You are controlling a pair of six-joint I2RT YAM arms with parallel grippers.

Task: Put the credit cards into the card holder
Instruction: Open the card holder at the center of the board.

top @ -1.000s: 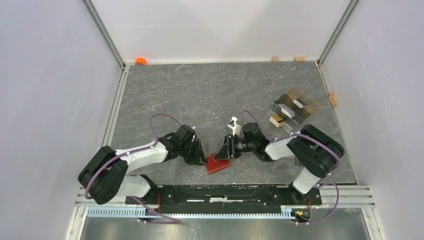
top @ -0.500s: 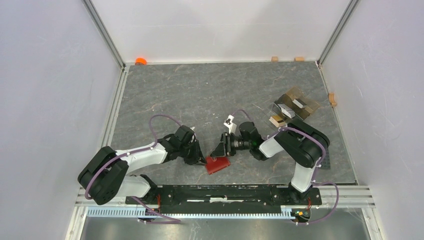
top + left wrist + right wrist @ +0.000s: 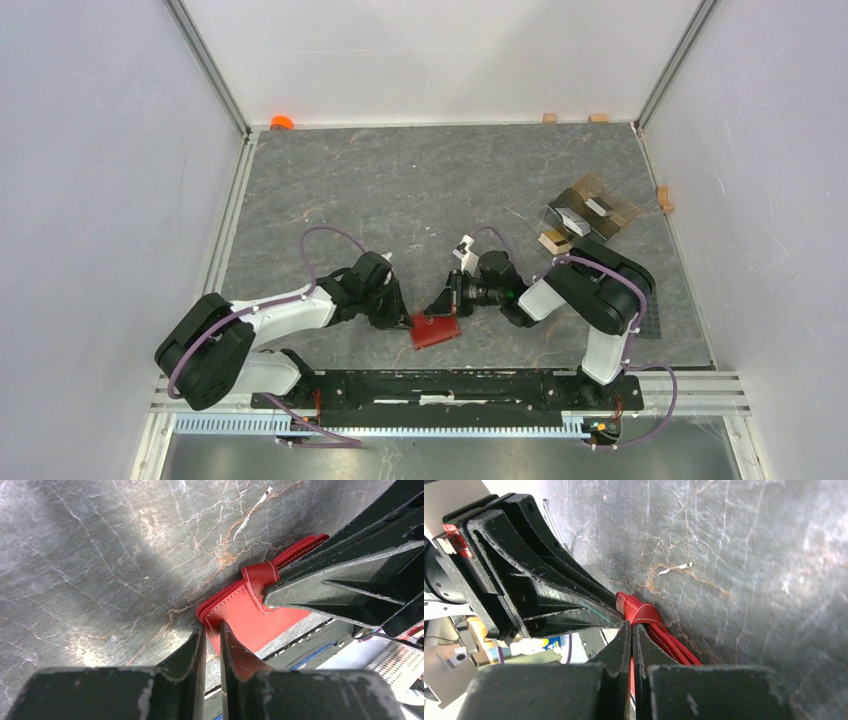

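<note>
Left gripper (image 3: 212, 639) and right gripper (image 3: 631, 632) both clamped on edges of red stitched leather card holder (image 3: 435, 331).

Card holder (image 3: 436, 332): red leather, white stitching, a strap (image 3: 259, 576) folded over one edge. Lies on the tabletop (image 3: 420, 190), close to its near edge. My left fingers (image 3: 196, 647) nip one corner; my right fingers (image 3: 622, 642) clamp the strap edge.

left gripper (image 3: 212, 630) pinching the red card holder (image 3: 245, 620)
its two fingers sit nearly together on the holder's near corner. the right gripper (image 3: 274, 587) comes in from the right, touching the strap (image 3: 257, 572). grey marbled table (image 3: 100, 555) underneath.
</note>
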